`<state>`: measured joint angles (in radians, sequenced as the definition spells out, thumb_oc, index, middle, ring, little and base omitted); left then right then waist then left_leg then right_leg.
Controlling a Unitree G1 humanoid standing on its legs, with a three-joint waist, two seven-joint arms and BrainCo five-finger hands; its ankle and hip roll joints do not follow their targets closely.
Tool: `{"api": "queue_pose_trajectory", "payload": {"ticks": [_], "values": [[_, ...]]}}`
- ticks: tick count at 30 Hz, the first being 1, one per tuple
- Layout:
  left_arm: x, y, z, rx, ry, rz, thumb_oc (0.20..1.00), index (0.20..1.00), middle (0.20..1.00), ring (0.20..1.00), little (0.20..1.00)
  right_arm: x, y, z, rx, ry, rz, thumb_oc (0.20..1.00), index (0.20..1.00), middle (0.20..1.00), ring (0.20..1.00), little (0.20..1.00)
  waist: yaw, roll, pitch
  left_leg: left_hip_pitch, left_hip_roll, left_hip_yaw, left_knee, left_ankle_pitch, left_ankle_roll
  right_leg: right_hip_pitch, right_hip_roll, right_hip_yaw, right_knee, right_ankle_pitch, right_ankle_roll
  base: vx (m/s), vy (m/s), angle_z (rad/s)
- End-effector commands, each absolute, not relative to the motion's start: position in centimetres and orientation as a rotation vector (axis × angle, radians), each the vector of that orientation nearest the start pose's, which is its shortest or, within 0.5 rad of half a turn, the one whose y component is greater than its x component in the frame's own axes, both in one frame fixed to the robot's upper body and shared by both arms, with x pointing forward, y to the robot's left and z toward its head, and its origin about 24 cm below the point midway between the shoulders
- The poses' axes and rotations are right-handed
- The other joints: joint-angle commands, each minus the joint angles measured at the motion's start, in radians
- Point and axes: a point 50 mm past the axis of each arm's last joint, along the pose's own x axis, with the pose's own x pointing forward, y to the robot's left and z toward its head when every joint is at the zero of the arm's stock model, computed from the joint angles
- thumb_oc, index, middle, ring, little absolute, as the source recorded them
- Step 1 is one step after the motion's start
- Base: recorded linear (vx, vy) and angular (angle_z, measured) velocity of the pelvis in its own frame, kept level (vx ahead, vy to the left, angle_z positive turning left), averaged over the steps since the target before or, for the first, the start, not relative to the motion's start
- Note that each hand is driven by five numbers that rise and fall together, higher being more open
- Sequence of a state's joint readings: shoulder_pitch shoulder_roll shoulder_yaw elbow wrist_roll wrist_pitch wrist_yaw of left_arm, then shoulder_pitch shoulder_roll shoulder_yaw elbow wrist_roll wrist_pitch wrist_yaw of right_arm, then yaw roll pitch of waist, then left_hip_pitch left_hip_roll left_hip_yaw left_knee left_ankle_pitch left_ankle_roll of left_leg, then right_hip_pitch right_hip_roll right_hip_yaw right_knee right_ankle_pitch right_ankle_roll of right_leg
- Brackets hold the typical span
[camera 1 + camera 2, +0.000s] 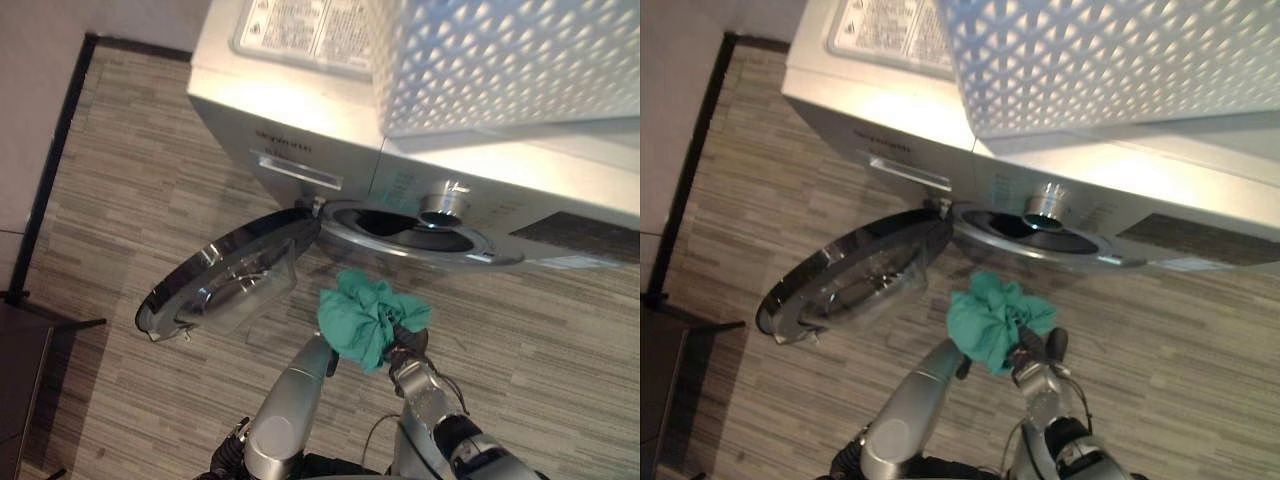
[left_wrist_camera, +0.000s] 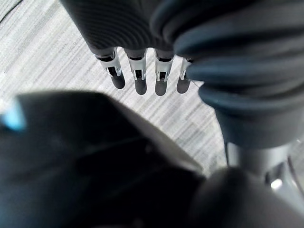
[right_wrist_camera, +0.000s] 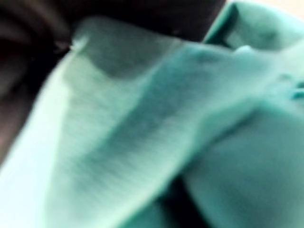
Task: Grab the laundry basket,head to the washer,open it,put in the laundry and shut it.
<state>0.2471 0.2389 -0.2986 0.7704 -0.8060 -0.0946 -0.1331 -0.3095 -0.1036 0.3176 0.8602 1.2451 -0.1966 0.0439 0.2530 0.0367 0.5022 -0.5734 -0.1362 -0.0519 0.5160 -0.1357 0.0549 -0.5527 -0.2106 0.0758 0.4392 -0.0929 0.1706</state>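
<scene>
While the silver front-loading washer (image 1: 300, 150) stands with its one round glass door (image 1: 225, 275) swung wide toward the robot's left, bare striped floor (image 1: 150, 180) lies open before the drum mouth (image 1: 415, 230). One crumpled green cloth (image 1: 368, 315) hangs just below that rim, bunched in the right hand (image 1: 408, 345), fingers curled into it. One white perforated plastic basket (image 1: 510, 60) sits on top. Wrist-side, the left hand (image 2: 137, 71) points straight fingers down, holding nothing.
</scene>
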Motion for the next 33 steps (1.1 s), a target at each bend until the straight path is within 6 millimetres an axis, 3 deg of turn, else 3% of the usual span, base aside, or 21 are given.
{"api": "queue_pose_trajectory", "payload": {"ticks": [1, 6, 9, 14, 19, 21, 23, 26, 27, 33], "values": [[8.0, 19.0, -13.7, -0.444, 0.884, 0.132, 1.0, 1.0, 1.0, 1.0, 1.0, 27.7, -12.1, -4.8, 0.997, 0.353, -0.17, 0.2, 0.2, 0.2, 0.2, 0.2, 0.036, 0.025, 0.001, -0.092, -0.016, -0.075, 0.157, -0.148, 0.034, -0.002, 0.035, -0.064, -0.182, 0.137, -0.044, 0.08, -0.038, 0.15], [9.8, 18.5, -12.9, -0.43, 0.83, 0.094, 1.0, 1.0, 1.0, 1.0, 1.0, 30.4, -12.2, -2.1, 1.043, 0.244, -0.187, 0.2, 0.2, 0.2, 0.2, 0.2, 0.052, 0.03, 0.017, -0.159, -0.013, -0.095, 0.196, -0.149, 0.03, -0.074, 0.042, -0.11, -0.099, 0.098, -0.052, 0.0, -0.061, 0.22], [10.5, 18.2, -12.5, -0.434, 0.815, 0.079, 1.0, 1.0, 1.0, 1.0, 1.0, 32.5, -12.5, 0.3, 1.074, 0.166, -0.202, 0.2, 0.2, 0.2, 0.2, 0.2, 0.062, 0.044, 0.017, -0.207, -0.011, -0.107, 0.262, -0.171, 0.036, -0.146, 0.051, -0.143, 0.037, 0.039, -0.064, 0.04, -0.047, 0.18], [11.1, 18.0, -12.4, -0.446, 0.802, 0.095, 1.0, 1.0, 1.0, 1.0, 1.0, 34.1, -11.8, 2.7, 1.106, 0.099, -0.173, 0.2, 0.2, 0.2, 0.2, 0.2, 0.072, 0.063, 0.018, -0.238, -0.02, -0.119, 0.319, -0.195, 0.046, -0.206, 0.06, -0.169, 0.199, -0.049, -0.079, 0.07, -0.054, 0.14], [11.4, 17.9, -12.3, -0.438, 0.799, 0.095, 1.0, 1.0, 1.0, 1.0, 1.0, 34.6, -10.8, 4.2, 1.133, 0.054, -0.131, 0.2, 0.2, 0.2, 0.2, 0.2, 0.077, 0.073, 0.018, -0.244, -0.029, -0.14, 0.323, -0.193, 0.045, -0.218, 0.06, -0.197, 0.272, -0.107, -0.096, 0.08, -0.1, 0.3], [11.8, 17.6, -12.1, -0.43, 0.792, 0.074, 1.0, 1.0, 1.0, 1.0, 1.0, 35.0, -10.3, 5.8, 1.162, -0.007, -0.094, 0.2, 0.2, 0.2, 0.2, 0.2, 0.082, 0.075, 0.018, -0.258, -0.037, -0.163, 0.311, -0.179, 0.04, -0.227, 0.057, -0.225, 0.302, -0.131, -0.104, 0.08, -0.197, 0.37], [12.3, 17.2, -12.0, -0.4, 0.79, 0.045, 1.0, 1.0, 1.0, 1.0, 1.0, 35.4, -10.2, 7.5, 1.185, -0.069, -0.062, 0.2, 0.2, 0.2, 0.2, 0.2, 0.082, 0.071, 0.018, -0.269, -0.042, -0.184, 0.278, -0.152, 0.03, -0.237, 0.049, -0.248, 0.31, -0.141, -0.107, 0.04, -0.16, 0.38], [12.5, 17.1, -11.9, -0.392, 0.785, 0.037, 1.0, 1.0, 1.0, 1.0, 1.0, 35.5, -10.1, 8.0, 1.195, -0.09, -0.052, 0.2, 0.2, 0.2, 0.2, 0.2, 0.081, 0.069, 0.018, -0.271, -0.043, -0.188, 0.268, -0.145, 0.026, -0.239, 0.044, -0.253, 0.311, -0.144, -0.106, 0.01, -0.034, 0.31], [12.7, 17.2, -11.8, -0.4, 0.778, 0.042, 1.0, 1.0, 1.0, 1.0, 1.0, 35.8, -10.3, 9.8, 1.22, -0.16, -0.039, 0.2, 0.2, 0.2, 0.2, 0.2, 0.078, 0.064, 0.018, -0.279, -0.041, -0.19, 0.265, -0.142, 0.022, -0.253, 0.039, -0.259, 0.323, -0.151, -0.106, 0.02, -0.014, 0.2], [12.4, 17.3, -11.9, -0.418, 0.785, 0.062, 1.0, 1.0, 1.0, 1.0, 1.0, 36.3, -10.8, 14.1, 1.292, -0.333, -0.022, 0.2, 0.2, 0.2, 0.2, 0.2, 0.075, 0.055, 0.017, -0.291, -0.033, -0.188, 0.276, -0.149, 0.027, -0.262, 0.042, -0.264, 0.338, -0.161, -0.111, 0.02, -0.01, 0.06]]}}
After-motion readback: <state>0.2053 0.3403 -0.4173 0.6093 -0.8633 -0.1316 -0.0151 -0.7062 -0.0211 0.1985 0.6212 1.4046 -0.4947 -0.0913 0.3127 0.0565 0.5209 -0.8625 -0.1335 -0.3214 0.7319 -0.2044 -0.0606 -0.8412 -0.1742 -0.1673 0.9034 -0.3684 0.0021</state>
